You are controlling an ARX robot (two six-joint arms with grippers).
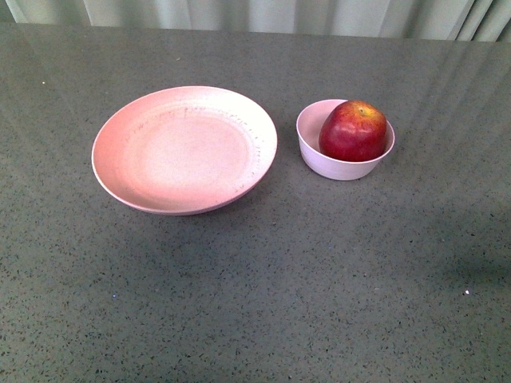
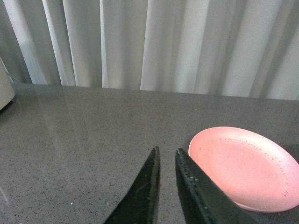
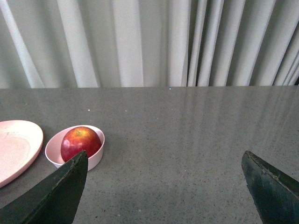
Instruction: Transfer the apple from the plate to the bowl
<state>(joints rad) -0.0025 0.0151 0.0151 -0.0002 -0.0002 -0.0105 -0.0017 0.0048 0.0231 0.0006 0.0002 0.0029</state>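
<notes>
The dark-red apple rests inside the small pale bowl, right of centre on the table in the front view. To its left lies the wide salmon-pink plate, with nothing on it. Neither arm shows in the front view. In the right wrist view, the apple sits in the bowl beyond one finger of my open right gripper, which holds nothing and hangs clear of the bowl. My left gripper is slightly open and holds nothing, with the plate lying just beside its tips.
The grey speckled tabletop stretches wide around both dishes. Pale curtains hang behind the far table edge. A whitish object shows at the edge of the left wrist view.
</notes>
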